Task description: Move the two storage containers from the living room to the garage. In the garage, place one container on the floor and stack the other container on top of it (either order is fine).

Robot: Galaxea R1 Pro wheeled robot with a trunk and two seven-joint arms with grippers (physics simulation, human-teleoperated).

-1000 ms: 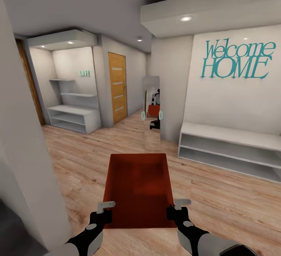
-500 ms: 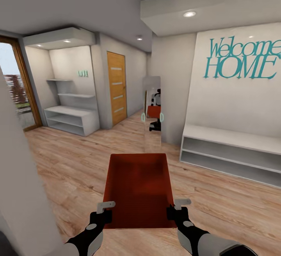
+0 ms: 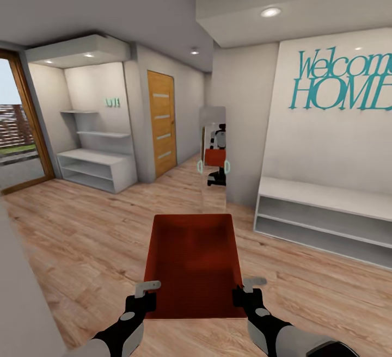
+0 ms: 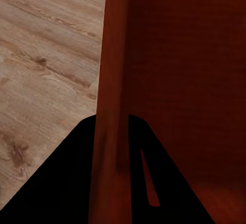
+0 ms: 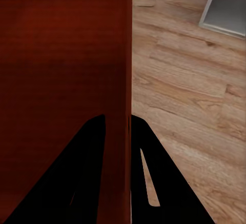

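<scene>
A hallway with light wood plank flooring (image 3: 81,237) runs ahead, with white shelves, a wooden door (image 3: 161,123), a narrow mirror (image 3: 213,155) and teal "Welcome HOME" lettering (image 3: 343,82) on the wall. One orange-red storage container (image 3: 193,262) hangs level between the arms, its long axis pointing straight forward. The left end effector (image 3: 142,298) is clamped over its left wall near the close corner, and the right end effector (image 3: 245,294) likewise pinches the right wall. Both arms sit equally near; the coming stretch is likely carrying onward toward the garage.

camera moved forward, glass door (image 3: 22,139) revealed, near wall slid aside
</scene>
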